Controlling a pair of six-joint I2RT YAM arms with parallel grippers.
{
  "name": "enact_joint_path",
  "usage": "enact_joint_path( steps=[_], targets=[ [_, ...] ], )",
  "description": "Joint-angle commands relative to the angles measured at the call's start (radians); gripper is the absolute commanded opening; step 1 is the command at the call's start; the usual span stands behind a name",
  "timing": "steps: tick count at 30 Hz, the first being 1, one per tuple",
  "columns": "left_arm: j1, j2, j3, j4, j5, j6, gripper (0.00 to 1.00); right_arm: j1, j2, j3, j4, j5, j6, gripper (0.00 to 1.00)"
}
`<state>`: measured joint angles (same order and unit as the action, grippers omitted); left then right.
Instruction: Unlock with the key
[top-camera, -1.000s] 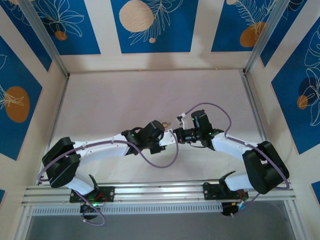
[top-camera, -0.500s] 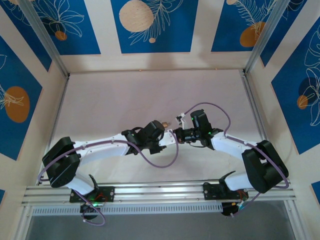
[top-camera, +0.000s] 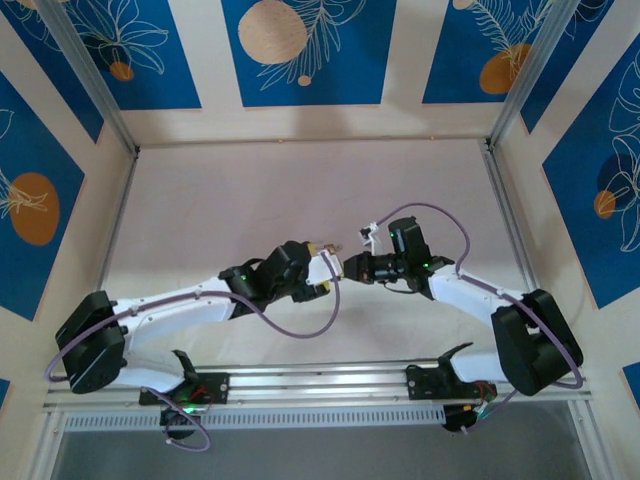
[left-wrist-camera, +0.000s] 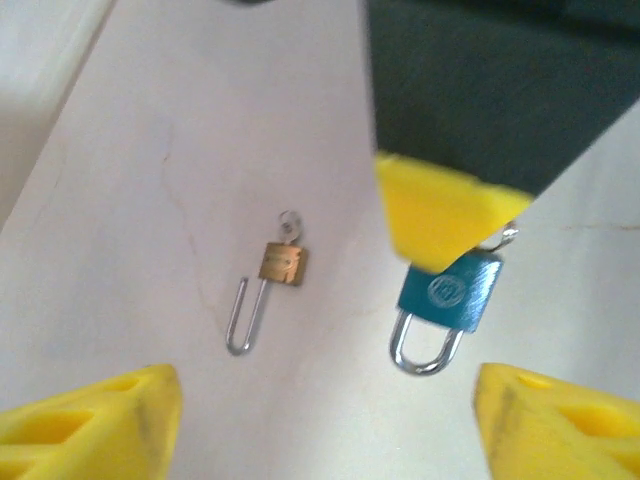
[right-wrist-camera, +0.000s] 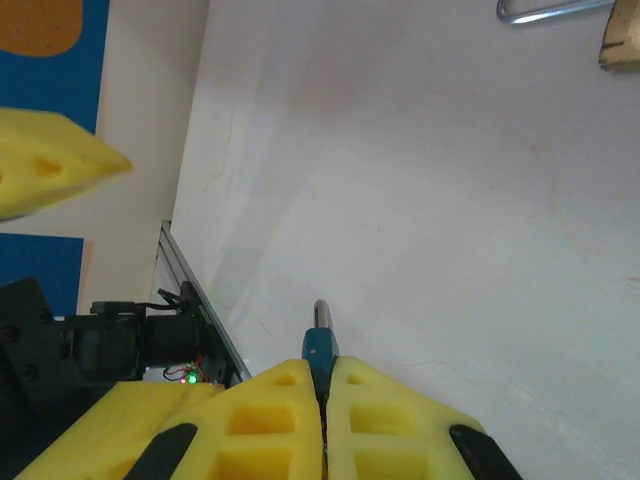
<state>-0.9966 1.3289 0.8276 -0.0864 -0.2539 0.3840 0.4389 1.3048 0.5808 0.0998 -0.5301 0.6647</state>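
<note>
At the near edge of the table (top-camera: 300, 190) a metal rail (top-camera: 320, 385) carries both arm bases, and purple cables (top-camera: 300, 325) hang along the arms. Both arms reach to the middle of the table, where their tips almost meet.

The left gripper (left-wrist-camera: 325, 390) stands wide, and nothing is between its yellow fingers (left-wrist-camera: 120, 420). In the top view this left gripper (top-camera: 325, 270) is just beside the right gripper (top-camera: 350, 266).

The right gripper (right-wrist-camera: 320, 365) is pressed closed on a blue padlock (right-wrist-camera: 319, 345). The blue body sits between the yellow pads and a slim silvery end sticks out past the tips, above the table. From the left wrist, one right finger (left-wrist-camera: 440, 210) covers the top of the blue padlock. Here the silvery end looks like a loop. The body has a round stamped mark, too blurred to read.

A small brass padlock (left-wrist-camera: 283, 264) lies flat on the table, apart from the blue padlock, with its long silver shackle (left-wrist-camera: 243, 320) pointing away from the body. A small ring (left-wrist-camera: 290, 222) lies at the body's other end. The right wrist sees this padlock (right-wrist-camera: 620, 40) well ahead of the blue padlock's shackle.

Farthest, the blue wall panels (top-camera: 300, 50) carry orange circles and white leaf drawings.
</note>
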Motion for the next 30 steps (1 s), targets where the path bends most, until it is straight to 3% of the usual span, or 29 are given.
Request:
enact_joint_path(
  steps=[1, 4, 10, 16, 24, 30],
  targets=[
    [0.016, -0.002, -0.058, 0.071, -0.073, -0.085, 0.82, -0.019, -0.019, 0.005, 0.019, -0.062, 0.041, 0.01],
    [0.053, -0.026, -0.115, 0.137, 0.009, -0.158, 0.86, -0.028, -0.027, -0.011, 0.057, -0.098, 0.073, 0.01],
    [0.204, -0.13, -0.196, 0.242, 0.338, -0.344, 0.86, -0.036, -0.061, -0.066, 0.153, -0.122, 0.071, 0.01],
    [0.232, -0.093, -0.18, 0.257, 0.516, -0.417, 0.86, -0.035, -0.063, -0.07, 0.183, -0.138, 0.067, 0.01],
    [0.233, -0.011, -0.138, 0.281, 0.59, -0.445, 0.85, -0.035, -0.076, -0.068, 0.177, -0.142, 0.072, 0.0],
    [0.232, 0.004, -0.14, 0.301, 0.546, -0.441, 0.84, -0.031, -0.087, -0.071, 0.171, -0.142, 0.071, 0.0]
  ],
)
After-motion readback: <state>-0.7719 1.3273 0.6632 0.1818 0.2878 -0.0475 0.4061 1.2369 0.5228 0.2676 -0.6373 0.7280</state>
